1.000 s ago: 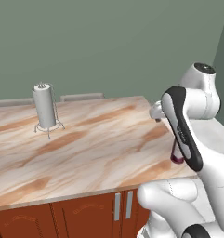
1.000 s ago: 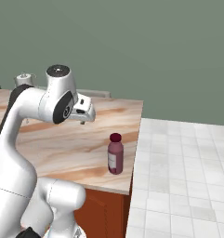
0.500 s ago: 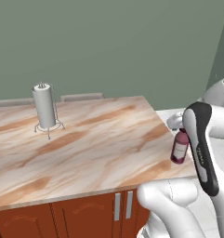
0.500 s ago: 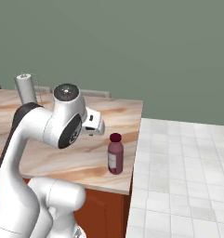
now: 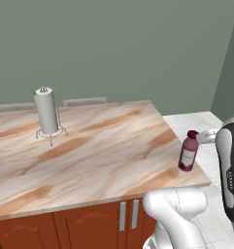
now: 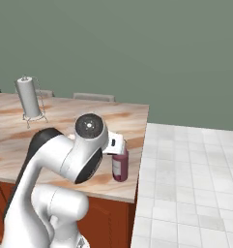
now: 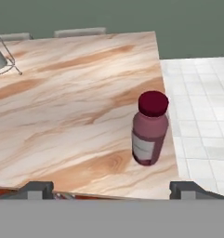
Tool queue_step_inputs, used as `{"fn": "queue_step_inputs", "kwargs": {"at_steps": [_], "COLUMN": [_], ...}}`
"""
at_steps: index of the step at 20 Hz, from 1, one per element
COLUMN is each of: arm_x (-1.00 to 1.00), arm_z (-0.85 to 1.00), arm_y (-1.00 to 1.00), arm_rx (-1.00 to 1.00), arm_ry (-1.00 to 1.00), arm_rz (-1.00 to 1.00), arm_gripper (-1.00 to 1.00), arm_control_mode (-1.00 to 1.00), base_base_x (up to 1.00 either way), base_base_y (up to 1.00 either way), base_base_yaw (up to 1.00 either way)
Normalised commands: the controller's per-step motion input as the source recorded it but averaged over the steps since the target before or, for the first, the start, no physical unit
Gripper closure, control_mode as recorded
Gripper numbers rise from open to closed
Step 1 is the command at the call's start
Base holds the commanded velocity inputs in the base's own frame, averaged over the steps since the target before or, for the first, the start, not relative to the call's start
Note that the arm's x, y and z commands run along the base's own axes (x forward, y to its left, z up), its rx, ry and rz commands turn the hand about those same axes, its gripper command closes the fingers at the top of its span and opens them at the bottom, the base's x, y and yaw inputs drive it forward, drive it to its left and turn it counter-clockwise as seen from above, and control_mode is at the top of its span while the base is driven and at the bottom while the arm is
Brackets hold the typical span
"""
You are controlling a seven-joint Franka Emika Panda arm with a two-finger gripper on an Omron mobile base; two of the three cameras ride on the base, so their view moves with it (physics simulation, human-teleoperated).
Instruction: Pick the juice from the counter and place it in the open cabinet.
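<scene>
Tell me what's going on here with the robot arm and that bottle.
A white robot arm is lining up on the juice, which stands upright near the right front corner of the counter, not yet touched. In the hand view the end effector is open, its fingertips set wide apart and short of the bottle. A grey paper-towel roll stands further back on the counter's left. Nothing has been picked up so far.

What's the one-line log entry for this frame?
phase: approach | juice: upright, near counter corner | gripper: open, short of bottle, nothing held | paper towel roll: far side
</scene>
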Motion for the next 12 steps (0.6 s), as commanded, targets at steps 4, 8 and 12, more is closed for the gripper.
{"fn": "queue_step_inputs", "kwargs": {"at_steps": [4, 8, 12], "arm_x": [-0.02, -0.02, 0.0], "arm_z": [-0.09, -0.13, -0.24], "arm_y": [-0.42, -0.34, -0.24], "arm_rx": [0.0, 0.0, 0.0], "arm_ry": [-0.07, -0.11, -0.11], "arm_rz": [0.03, 0.03, 0.03], "arm_gripper": [-1.0, -1.0, -1.0], "arm_control_mode": [-1.0, -1.0, -1.0], "base_base_x": [0.0, 0.0, 0.0], "base_base_y": [0.0, 0.0, 0.0], "base_base_yaw": [0.0, 0.0, 0.0]}}
